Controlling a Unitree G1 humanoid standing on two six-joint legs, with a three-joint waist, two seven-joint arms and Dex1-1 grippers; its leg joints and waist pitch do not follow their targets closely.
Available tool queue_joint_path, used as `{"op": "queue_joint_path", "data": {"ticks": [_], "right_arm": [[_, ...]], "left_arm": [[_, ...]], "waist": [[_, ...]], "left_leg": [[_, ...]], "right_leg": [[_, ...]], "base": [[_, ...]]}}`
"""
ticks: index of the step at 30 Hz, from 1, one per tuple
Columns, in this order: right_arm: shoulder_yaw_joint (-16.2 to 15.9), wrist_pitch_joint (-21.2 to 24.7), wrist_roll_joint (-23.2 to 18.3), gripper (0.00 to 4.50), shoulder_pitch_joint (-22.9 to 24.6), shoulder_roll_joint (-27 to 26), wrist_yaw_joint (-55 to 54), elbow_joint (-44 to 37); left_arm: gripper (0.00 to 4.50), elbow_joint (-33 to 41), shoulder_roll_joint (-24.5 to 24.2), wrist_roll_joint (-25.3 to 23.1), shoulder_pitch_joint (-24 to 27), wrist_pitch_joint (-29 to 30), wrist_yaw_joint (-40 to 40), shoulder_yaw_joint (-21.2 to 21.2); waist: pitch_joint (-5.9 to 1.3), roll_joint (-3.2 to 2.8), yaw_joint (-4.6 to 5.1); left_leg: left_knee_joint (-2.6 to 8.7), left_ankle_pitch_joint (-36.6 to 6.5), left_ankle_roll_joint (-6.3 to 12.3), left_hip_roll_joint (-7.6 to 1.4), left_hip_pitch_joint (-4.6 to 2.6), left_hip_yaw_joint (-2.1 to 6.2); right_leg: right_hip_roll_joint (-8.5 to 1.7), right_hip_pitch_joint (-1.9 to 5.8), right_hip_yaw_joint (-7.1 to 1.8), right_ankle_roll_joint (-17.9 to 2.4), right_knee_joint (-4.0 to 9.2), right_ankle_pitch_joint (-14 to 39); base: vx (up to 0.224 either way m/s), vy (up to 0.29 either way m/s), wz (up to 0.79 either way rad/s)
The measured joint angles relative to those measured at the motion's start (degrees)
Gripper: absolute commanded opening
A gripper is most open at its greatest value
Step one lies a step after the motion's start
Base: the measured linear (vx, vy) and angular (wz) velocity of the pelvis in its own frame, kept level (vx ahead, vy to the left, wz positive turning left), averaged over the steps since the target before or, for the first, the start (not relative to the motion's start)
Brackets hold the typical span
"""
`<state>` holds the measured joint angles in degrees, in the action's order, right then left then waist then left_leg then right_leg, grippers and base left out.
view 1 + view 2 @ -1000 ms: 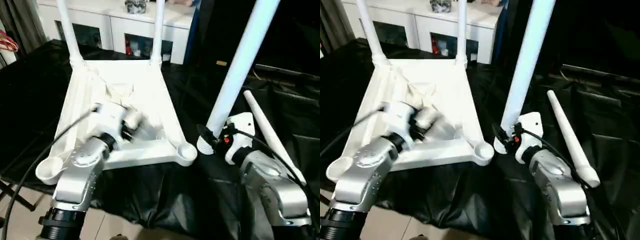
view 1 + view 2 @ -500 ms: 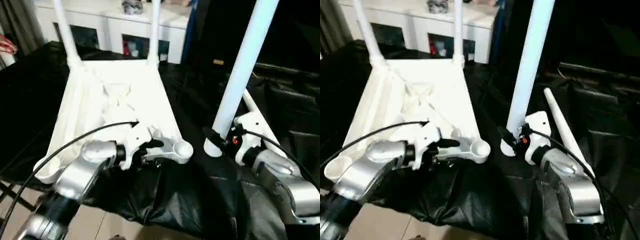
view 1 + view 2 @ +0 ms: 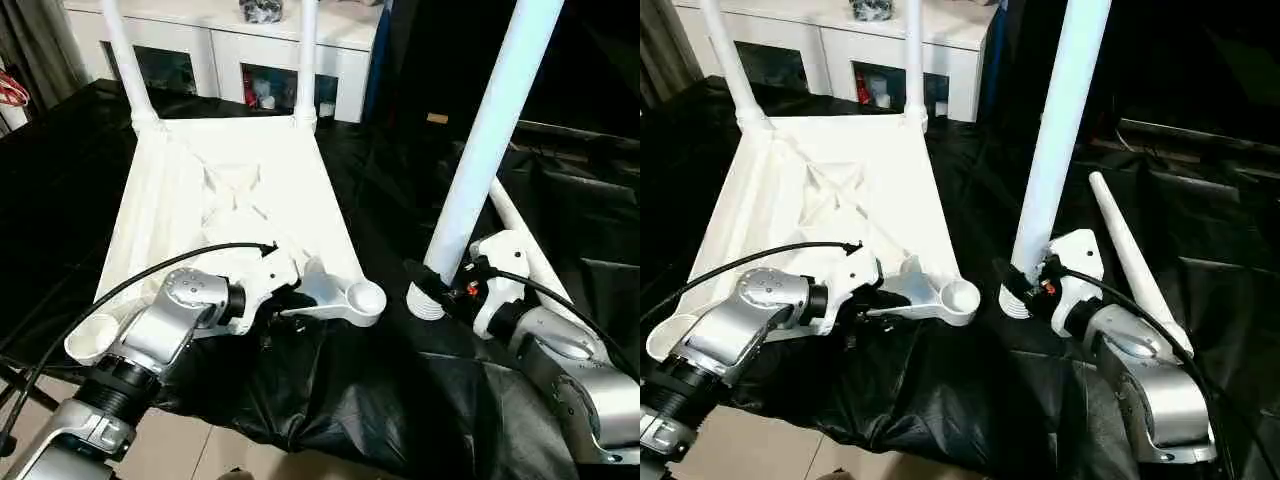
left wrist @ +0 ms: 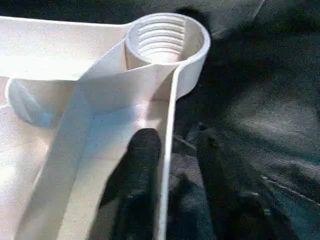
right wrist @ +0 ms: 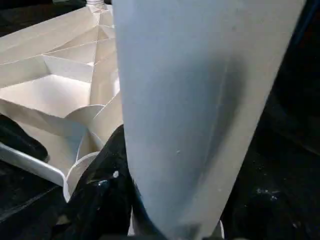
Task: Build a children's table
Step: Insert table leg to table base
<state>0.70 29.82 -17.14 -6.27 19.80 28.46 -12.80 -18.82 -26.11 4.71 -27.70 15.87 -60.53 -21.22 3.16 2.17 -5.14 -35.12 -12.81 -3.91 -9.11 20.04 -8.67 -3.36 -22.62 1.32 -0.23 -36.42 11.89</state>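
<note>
The children's table top lies upside down on black cloth, ribbed underside up, with two legs standing in its far corner sockets. My left gripper is open astride the near rim beside the empty near-right socket. One finger rests against the inside of the rim and the other stands just outside it. My right gripper is shut on a third leg. It holds the leg upright by its thick end, which is down by the cloth just right of that socket. A fourth leg lies on the cloth behind my right arm.
A white cabinet with glass doors stands behind the table top. Black cloth covers the work surface and hangs over its near edge, with pale floor below. The near-left socket is open, by my left forearm.
My left gripper has come back from over the ribbed underside to the near rim by the right socket, and its fingers have drawn closer together. The right gripper still holds the upright leg.
</note>
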Motion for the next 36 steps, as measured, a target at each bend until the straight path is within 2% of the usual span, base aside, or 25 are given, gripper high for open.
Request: {"op": "queue_joint_path", "data": {"ticks": [3,6,7,10,14,20,26,36], "right_arm": [[-0.13,0.0,-0.03,1.88,-0.09,-0.07,0.04,0.0],[-0.38,0.0,-0.11,1.88,-0.59,-0.12,0.17,0.02],[-0.56,0.0,-0.2,1.88,-0.73,-0.15,0.23,0.02],[-1.11,0.0,-0.53,1.88,-0.97,-0.22,0.89,0.06],[-1.12,0.68,-2.41,1.88,-3.12,-0.72,2.63,0.51],[-1.63,3.77,-5.71,1.88,-6.07,-0.65,6.5,1.15],[-5.8,4.88,-4.75,1.88,-9.84,-0.53,9.11,7.64],[-8.18,1.13,-2.73,1.88,-14.19,-2.58,10.78,16.02]], "left_arm": [[0.93,-0.77,-0.01,-1.02,-0.36,-0.95,0.24,0.0],[0.87,-1.5,-0.07,-1.18,-0.8,-1.12,0.2,0.01],[0.65,-1.76,-0.07,-1.19,-0.96,-1.12,0.2,0.01],[0.48,-1.98,-0.18,-1.18,-1.09,-1.17,-0.12,0.04],[0.08,-2.23,-0.26,-1.27,-1.21,-1.34,-0.96,0.04],[0.0,-2.47,-0.42,-1.94,-1.57,-1.92,-2.51,-0.11],[0.0,-3.36,-0.34,-2.18,-2.38,-2.34,-3.06,-0.58],[0.0,-4.04,-0.02,-2.34,-2.82,-3.07,-3.97,-0.53]], "waist": [[0.0,0.01,0.0],[0.0,0.01,0.02],[-0.01,0.01,0.01],[-0.01,0.01,0.0],[-0.02,-0.01,0.05],[-0.01,-0.05,0.18],[-0.02,-0.03,0.03],[-0.07,0.1,-0.01]], "left_leg": [[0.0,0.01,-0.02,-0.07,-0.01,-0.08],[0.0,0.03,-0.04,-0.15,-0.02,-0.18],[0.0,0.03,-0.05,-0.16,-0.02,-0.19],[0.01,0.03,-0.05,-0.18,-0.01,-0.23],[0.03,0.04,-0.05,-0.21,-0.02,-0.27],[0.17,0.02,-0.04,-0.22,0.0,-0.34],[0.2,0.03,-0.05,-0.25,-0.01,-0.38],[0.2,0.07,-0.08,-0.38,-0.02,-0.56]], "right_leg": [[0.0,0.01,0.0,0.0,0.0,0.0],[0.0,0.0,0.0,0.0,-0.02,0.0],[0.0,0.0,0.0,0.0,-0.02,0.0],[0.0,-0.01,0.0,0.0,-0.01,0.0],[0.0,-0.03,-0.01,-0.01,-0.02,0.0],[0.01,-0.07,-0.02,-0.02,0.09,-0.01],[0.01,-0.07,0.01,-0.05,0.11,0.0],[0.01,-0.08,0.03,-0.1,0.16,-0.02]], "base": [[0.0,0.0,0.0],[0.0,0.0,0.0],[0.0,0.0,0.0],[0.0,0.0,0.0],[0.0,0.0,0.0],[0.0,0.0,0.0],[0.0,0.0,0.0],[0.0,0.0,0.0]]}}
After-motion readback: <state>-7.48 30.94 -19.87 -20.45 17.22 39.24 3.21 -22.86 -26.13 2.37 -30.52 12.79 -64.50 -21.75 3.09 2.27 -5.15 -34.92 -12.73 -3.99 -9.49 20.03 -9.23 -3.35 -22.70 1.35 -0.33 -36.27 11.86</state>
